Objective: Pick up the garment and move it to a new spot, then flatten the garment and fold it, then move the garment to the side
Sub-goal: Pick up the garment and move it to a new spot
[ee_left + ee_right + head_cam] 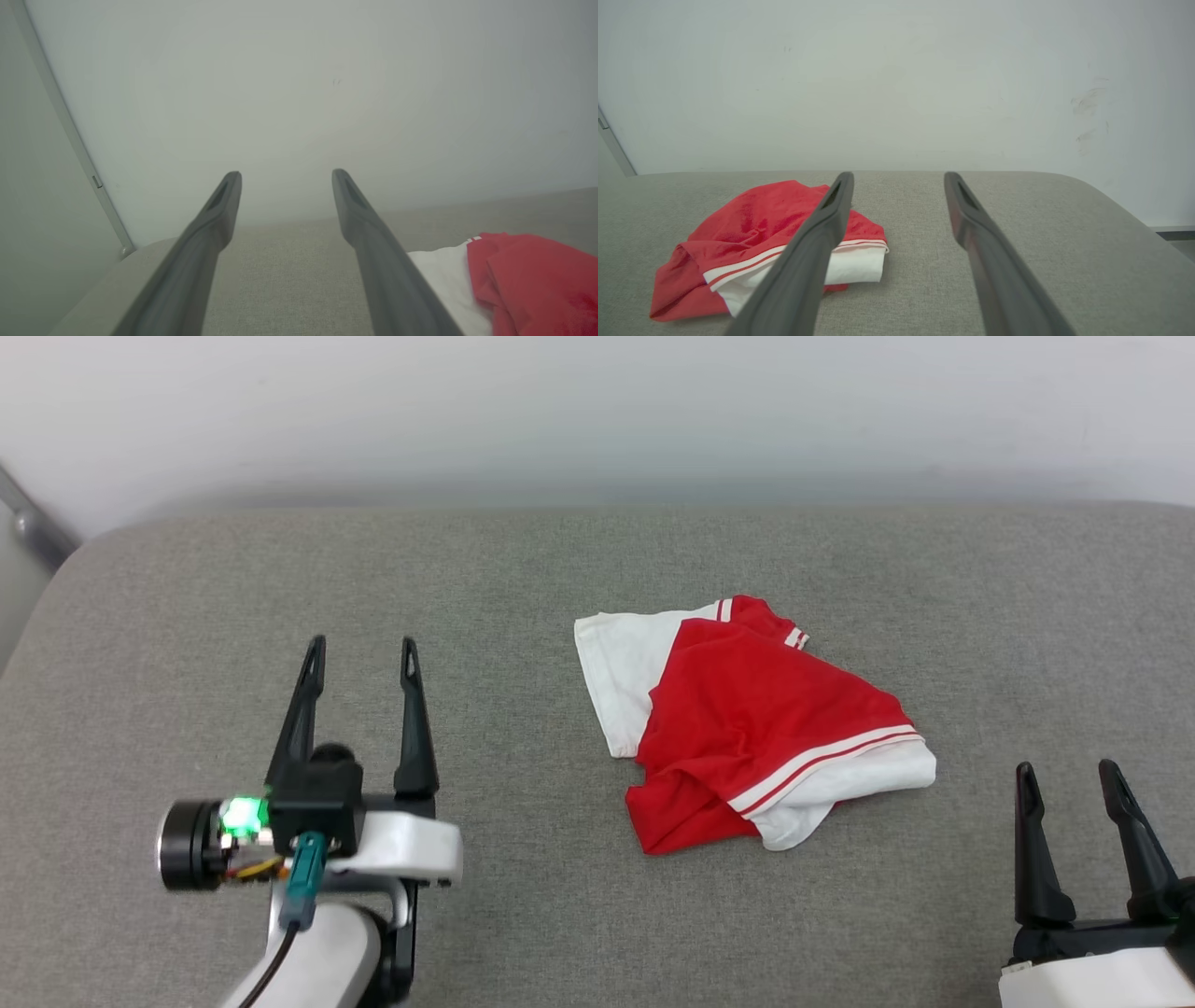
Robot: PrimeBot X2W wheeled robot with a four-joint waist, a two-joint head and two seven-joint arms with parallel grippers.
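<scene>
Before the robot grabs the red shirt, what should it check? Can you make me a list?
1. Left jaws open, holding nothing: ok.
2. Right jaws open, holding nothing: ok.
3. Garment lies between the two arms, touched by neither: ok.
4. Garment flat: not ok, it is bunched up.
5. Bare grey surface to its left for a new spot: ok.
6. Which side of it faces up: cannot tell.

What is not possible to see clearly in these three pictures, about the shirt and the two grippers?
Head view: the garment lies crumpled and folded over itself, so any print on its front is hidden.
Left wrist view: the right and bottom edges cut off the garment, and the left gripper covers part of its white sleeve.
Right wrist view: the right gripper hides a strip of the garment.
</scene>
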